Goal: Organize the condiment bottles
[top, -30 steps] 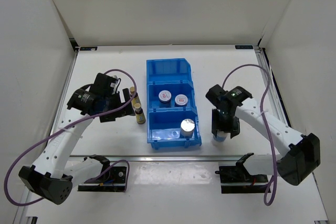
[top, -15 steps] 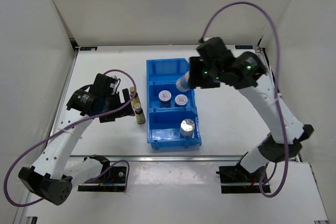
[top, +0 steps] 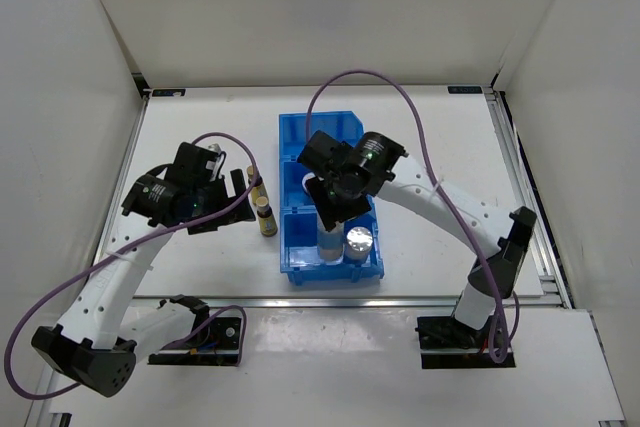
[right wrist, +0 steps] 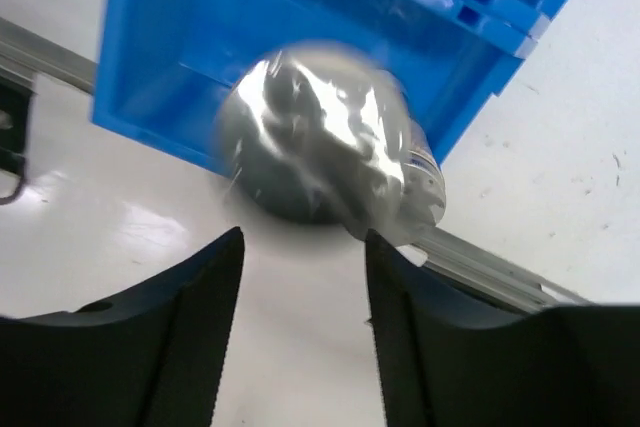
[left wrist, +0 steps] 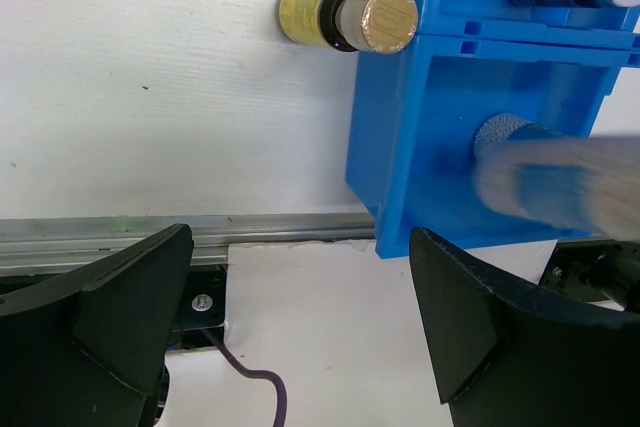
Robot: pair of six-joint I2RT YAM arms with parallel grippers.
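Right tool [top: 330,219] clamped on silver-topped cylinder [top: 331,244], over bin's [top: 292,147] near compartment beside its twin [top: 358,239]. Left tool [left wrist: 300,332] wide. Left wrist view shows amber bottle [left wrist: 345,16] at 9 o'clock of bin, on counter [left wrist: 150,77].

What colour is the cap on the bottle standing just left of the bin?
Gold, on an amber bottle; the left wrist view shows it best.
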